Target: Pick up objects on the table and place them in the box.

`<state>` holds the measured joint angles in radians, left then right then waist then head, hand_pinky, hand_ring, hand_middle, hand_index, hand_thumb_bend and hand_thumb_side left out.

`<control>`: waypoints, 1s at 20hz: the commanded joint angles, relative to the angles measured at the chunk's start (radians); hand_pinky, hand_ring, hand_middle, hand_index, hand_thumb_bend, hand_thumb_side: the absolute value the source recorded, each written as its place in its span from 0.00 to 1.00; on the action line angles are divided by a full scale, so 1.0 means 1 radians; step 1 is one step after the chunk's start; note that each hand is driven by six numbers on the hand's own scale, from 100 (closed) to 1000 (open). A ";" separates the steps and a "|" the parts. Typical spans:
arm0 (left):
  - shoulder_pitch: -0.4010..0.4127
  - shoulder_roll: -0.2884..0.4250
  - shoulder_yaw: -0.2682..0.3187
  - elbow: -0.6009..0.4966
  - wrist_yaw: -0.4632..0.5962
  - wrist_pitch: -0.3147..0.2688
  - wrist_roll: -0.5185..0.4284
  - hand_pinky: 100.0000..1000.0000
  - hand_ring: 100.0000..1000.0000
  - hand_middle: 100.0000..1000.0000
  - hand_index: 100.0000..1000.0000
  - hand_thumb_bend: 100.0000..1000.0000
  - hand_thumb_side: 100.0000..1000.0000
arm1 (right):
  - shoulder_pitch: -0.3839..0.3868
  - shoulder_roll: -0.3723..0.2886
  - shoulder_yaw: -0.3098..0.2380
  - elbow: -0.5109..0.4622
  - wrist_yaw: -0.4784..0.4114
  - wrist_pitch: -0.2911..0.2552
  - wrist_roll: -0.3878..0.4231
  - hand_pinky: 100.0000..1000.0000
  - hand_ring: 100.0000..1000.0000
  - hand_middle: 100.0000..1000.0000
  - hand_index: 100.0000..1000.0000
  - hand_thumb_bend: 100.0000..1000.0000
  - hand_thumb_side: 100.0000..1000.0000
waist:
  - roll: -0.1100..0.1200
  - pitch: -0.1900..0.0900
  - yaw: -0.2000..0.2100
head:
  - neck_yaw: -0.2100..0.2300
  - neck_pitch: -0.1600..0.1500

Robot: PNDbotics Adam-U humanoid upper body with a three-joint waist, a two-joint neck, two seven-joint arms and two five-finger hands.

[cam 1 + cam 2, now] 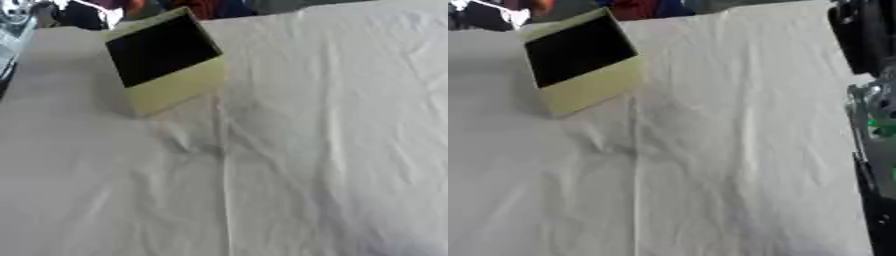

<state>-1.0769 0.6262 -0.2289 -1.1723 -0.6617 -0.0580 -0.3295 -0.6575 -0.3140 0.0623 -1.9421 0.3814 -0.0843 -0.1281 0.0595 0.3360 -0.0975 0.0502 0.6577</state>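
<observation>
A pale yellow-green box point(171, 92) with a dark open inside point(160, 50) stands at the far left of the table, its opening facing up and toward me. Nothing shows inside it from here. A wrinkled white cloth point(289, 165) covers the table, and I make out no loose objects on it. My right hand shows in the right eye view.
My dark right hand with silver parts point(872, 100) runs down the right edge of the right eye view, beyond the cloth's edge. Blurred clutter and people line the far edge. My silvery left hand shows at the upper left corner.
</observation>
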 commanded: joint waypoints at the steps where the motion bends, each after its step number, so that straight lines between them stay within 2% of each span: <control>1: -0.049 -0.020 0.026 0.078 -0.049 -0.046 0.017 0.28 0.52 0.47 0.65 0.00 0.08 | -0.019 -0.012 0.000 -0.009 -0.010 -0.003 0.004 0.80 0.69 0.54 0.78 0.00 0.92 | -0.003 -0.017 -0.003 | 0.005 -0.017; 4: -0.071 -0.047 0.026 0.145 -0.092 -0.086 0.020 0.28 0.52 0.46 0.64 0.00 0.06 | -0.020 -0.011 0.001 -0.009 -0.012 -0.003 0.004 0.80 0.69 0.54 0.78 0.00 0.92 | -0.002 -0.014 -0.006 | 0.007 -0.020; 9: -0.095 -0.088 0.045 0.251 -0.172 -0.122 0.039 0.29 0.53 0.47 0.65 0.00 0.07 | -0.022 -0.010 0.002 -0.009 -0.016 -0.004 0.005 0.80 0.69 0.54 0.78 0.00 0.92 | 0.000 -0.010 -0.011 | 0.009 -0.025; 15: -0.129 -0.126 0.069 0.330 -0.264 -0.173 0.076 0.33 0.57 0.50 0.69 0.00 0.10 | -0.023 -0.008 0.003 -0.010 -0.020 -0.004 0.007 0.80 0.69 0.54 0.78 0.00 0.93 | 0.002 -0.005 -0.019 | 0.013 -0.029; 17: -0.136 -0.131 0.073 0.347 -0.311 -0.185 0.081 0.41 0.64 0.57 0.74 0.15 0.16 | -0.023 -0.008 0.003 -0.010 -0.021 -0.004 0.007 0.80 0.69 0.54 0.78 0.00 0.93 | 0.002 -0.004 -0.022 | 0.014 -0.028; 18: -0.139 -0.133 0.075 0.352 -0.342 -0.187 0.085 0.49 0.70 0.62 0.77 0.26 0.21 | -0.022 -0.009 0.002 -0.010 -0.021 -0.004 0.007 0.80 0.69 0.54 0.78 0.00 0.92 | 0.003 -0.005 -0.022 | 0.014 -0.027; 20: -0.143 -0.137 0.081 0.357 -0.398 -0.194 0.097 0.54 0.73 0.68 0.81 0.38 0.29 | -0.021 -0.009 0.001 -0.010 -0.021 -0.004 0.006 0.80 0.69 0.54 0.78 0.00 0.93 | 0.004 -0.005 -0.024 | 0.014 -0.026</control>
<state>-1.1910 0.4753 -0.1620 -0.8110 -1.0271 -0.2456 -0.2402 -0.6613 -0.3136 0.0679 -1.9419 0.3676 -0.0874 -0.1235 0.0661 0.3518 -0.1209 0.0597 0.6402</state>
